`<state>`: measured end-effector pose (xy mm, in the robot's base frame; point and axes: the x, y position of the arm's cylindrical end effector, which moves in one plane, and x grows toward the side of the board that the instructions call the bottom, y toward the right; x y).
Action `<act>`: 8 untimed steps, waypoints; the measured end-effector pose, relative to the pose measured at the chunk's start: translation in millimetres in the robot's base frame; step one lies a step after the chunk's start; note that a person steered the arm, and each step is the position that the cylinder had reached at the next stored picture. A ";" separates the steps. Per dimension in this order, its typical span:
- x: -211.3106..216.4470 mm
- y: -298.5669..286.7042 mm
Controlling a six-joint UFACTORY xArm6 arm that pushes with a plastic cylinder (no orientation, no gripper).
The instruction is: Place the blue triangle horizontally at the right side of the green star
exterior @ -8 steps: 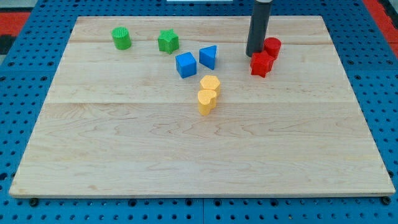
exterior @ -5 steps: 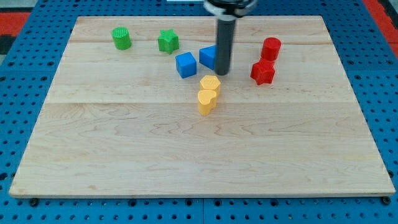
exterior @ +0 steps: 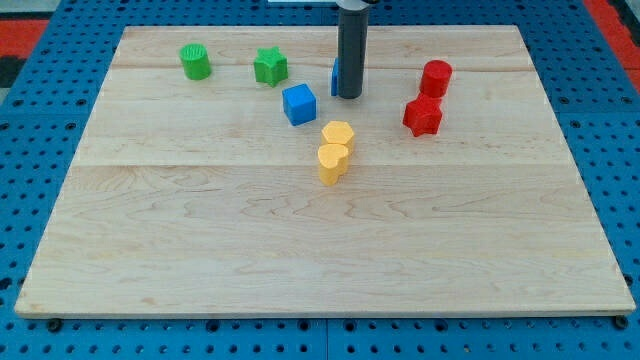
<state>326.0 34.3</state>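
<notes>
Rod stands upright near the view's top centre, my tip point(exterior: 349, 96) down on the wooden board point(exterior: 300, 240). No pincer on this rig, so there is no wide/narrow/holding state to report; it's a bare rod.

Blue triangle point(exterior: 335, 76) is mostly hidden behind the rod; only a thin blue sliver shows at the rod's left edge. It appears to touch the rod, can't tell for sure. Its orientation can't be made out.

Green star point(exterior: 270, 67) sits to the view's left of that sliver, at roughly the same height in the view, with a clear gap between them. Green cylinder point(exterior: 195, 62) is further left, well apart from the star.

Blue cube point(exterior: 299, 104) lies just below-left of my tip, not touching it.

Red cylinder point(exterior: 436, 77) and red star point(exterior: 422, 116) are at the view's right, close together, clear of the rod.

Two yellow blocks, upper point(exterior: 338, 135) and lower point(exterior: 332, 162), are touching each other below my tip.
</notes>
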 end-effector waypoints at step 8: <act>31.5 3.8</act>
